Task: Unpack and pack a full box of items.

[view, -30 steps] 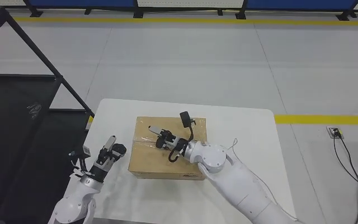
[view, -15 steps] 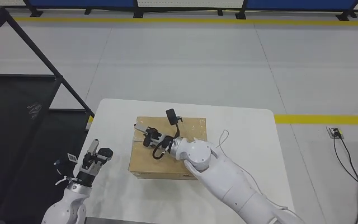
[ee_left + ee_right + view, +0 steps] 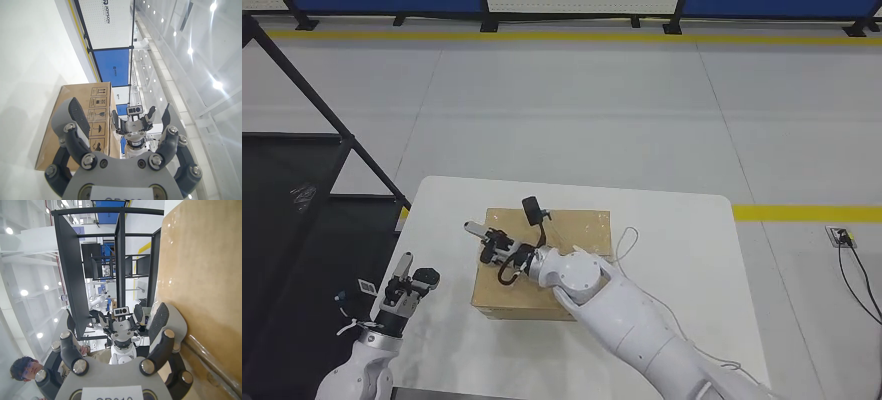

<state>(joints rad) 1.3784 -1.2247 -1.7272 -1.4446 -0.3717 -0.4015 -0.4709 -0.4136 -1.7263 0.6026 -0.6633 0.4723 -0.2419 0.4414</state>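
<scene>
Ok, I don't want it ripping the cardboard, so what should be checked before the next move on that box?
1. Box opened: not ok, the flaps lie shut with tape on top.
2. Right gripper free: ok, open and empty.
3. Right gripper placed on the box: ok, it sits over the top, at the edge facing the left arm, with one finger close against the cardboard.
4. Left gripper free: ok, open and empty.
5. Left gripper clear of the box: ok, it is apart from it, near the table edge.
6. What is inside the box: cannot tell.
</scene>
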